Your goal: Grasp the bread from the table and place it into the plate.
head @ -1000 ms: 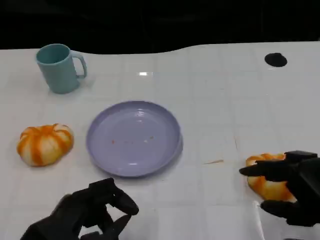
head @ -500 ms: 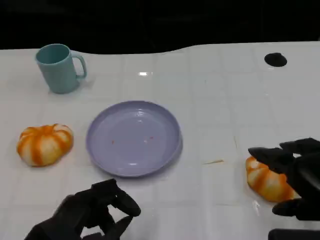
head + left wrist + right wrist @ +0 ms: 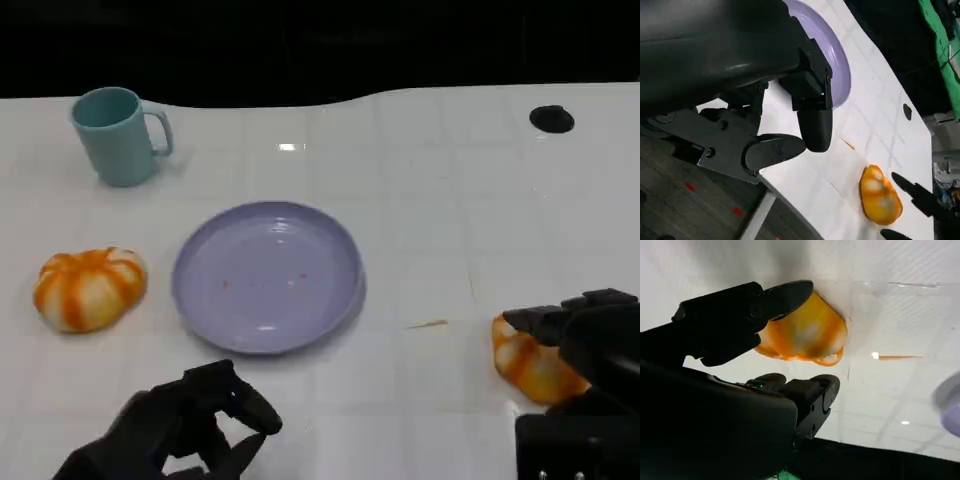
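An orange-and-white bread roll (image 3: 526, 362) lies on the white table near its front right, right of the lilac plate (image 3: 268, 275). My right hand (image 3: 588, 345) hovers over that roll with its fingers spread. In the right wrist view one finger (image 3: 785, 296) lies along the far side of the roll (image 3: 807, 332), while the others (image 3: 812, 390) stay apart from it on the near side. The roll rests on the table. A second roll (image 3: 90, 288) sits left of the plate. My left hand (image 3: 185, 428) is curled at the front left, holding nothing.
A teal mug (image 3: 118, 135) stands at the back left. A black round hole (image 3: 551, 119) marks the table at the back right. The table's front edge runs close to the right-hand roll (image 3: 880, 197), and a small brown crumb (image 3: 427, 323) lies between plate and roll.
My right hand has moved to the right and lowered its fingers over the right-hand roll. The left hand and the other things have stayed put.
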